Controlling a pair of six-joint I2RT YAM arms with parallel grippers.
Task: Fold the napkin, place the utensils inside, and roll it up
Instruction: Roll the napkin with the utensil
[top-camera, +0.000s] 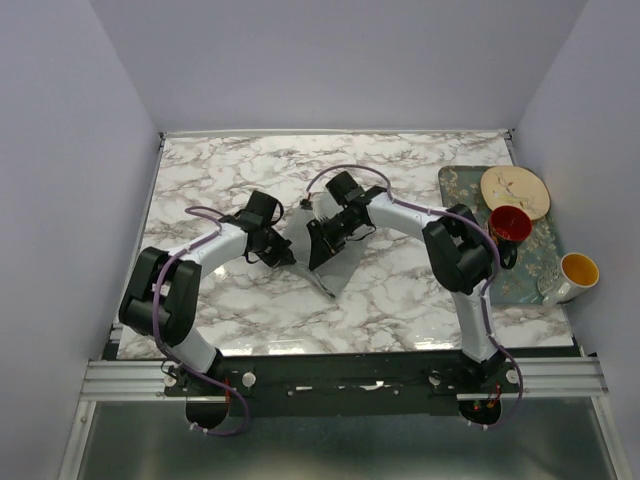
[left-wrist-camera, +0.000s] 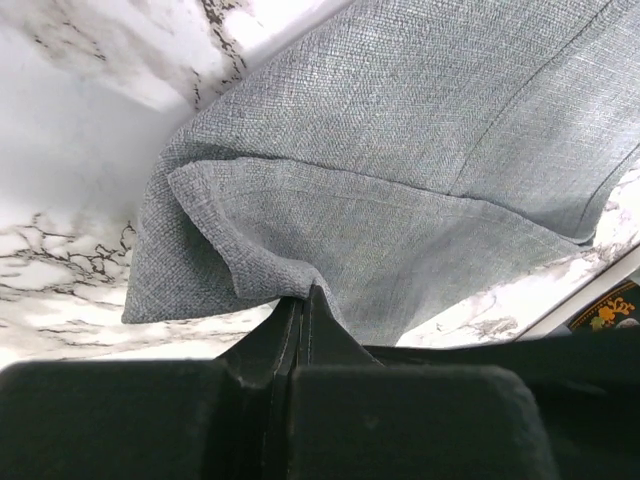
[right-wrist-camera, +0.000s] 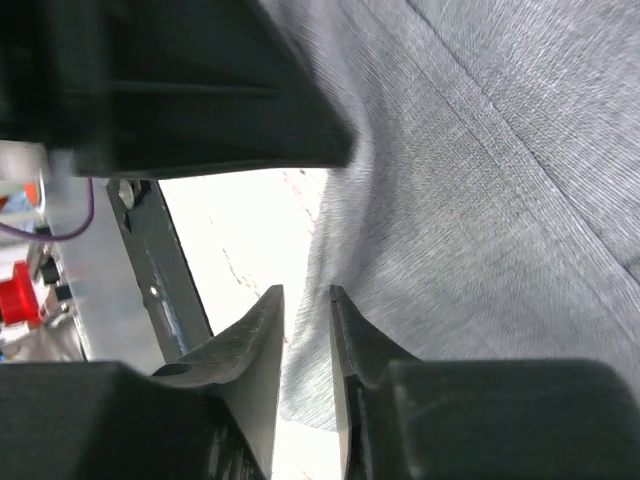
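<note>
The grey napkin (top-camera: 336, 272) lies mostly spread, partly folded, on the middle of the marble table, one corner pointing toward the near edge. My left gripper (top-camera: 282, 254) is shut on a folded edge of the napkin (left-wrist-camera: 400, 150), and the cloth comes out right at its fingertips (left-wrist-camera: 305, 296). From the right, my right gripper (top-camera: 323, 244) meets it with its jaws a little apart (right-wrist-camera: 304, 292). The napkin's edge (right-wrist-camera: 480, 200) runs past the gap and lies against the right finger, unpinched. The utensils are out of view.
A floral-patterned tray (top-camera: 530, 262) lies at the table's right edge with a cream plate (top-camera: 515, 190) and a red mug (top-camera: 508, 224) on it. A white cup with a yellow inside (top-camera: 578, 270) stands at its near right corner. Side walls close in both flanks.
</note>
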